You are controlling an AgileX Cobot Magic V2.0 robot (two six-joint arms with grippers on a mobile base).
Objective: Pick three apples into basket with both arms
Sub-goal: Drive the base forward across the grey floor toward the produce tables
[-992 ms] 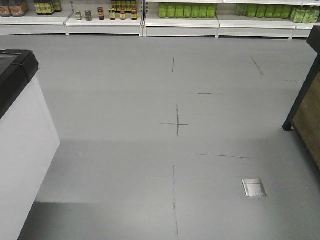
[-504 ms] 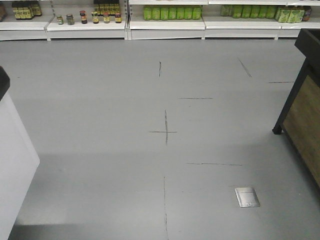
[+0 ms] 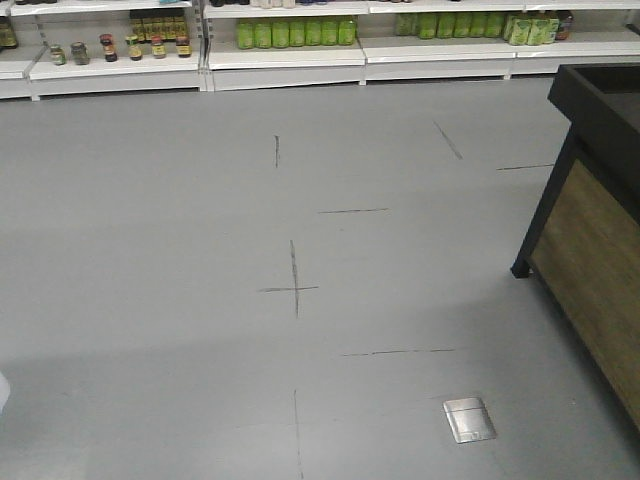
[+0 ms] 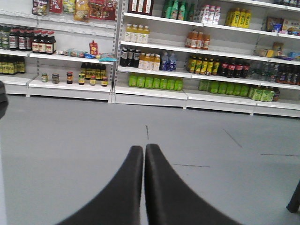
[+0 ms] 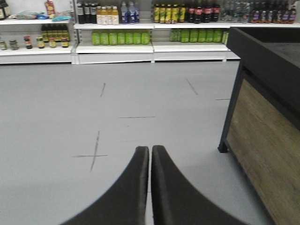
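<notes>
No apples and no basket show in any view. My left gripper [image 4: 144,149] is shut, its two black fingers pressed together with nothing between them, held above the grey shop floor. In the right wrist view my right gripper [image 5: 150,150] is likewise shut and empty over the floor. Neither arm appears in the front-facing view.
A black-framed, wood-panelled display stand [image 3: 590,230] sits at the right, its leg [image 5: 224,140] close to my right gripper. White shelves [image 3: 285,55] of bottles and jars line the far wall. A metal floor plate [image 3: 469,419] lies low right. Black tape marks [image 3: 293,288] cross the floor.
The front view has swung to the right: the white freezer cabinet at the left has slid out of view, and the wooden stand at the right has come much further in.
</notes>
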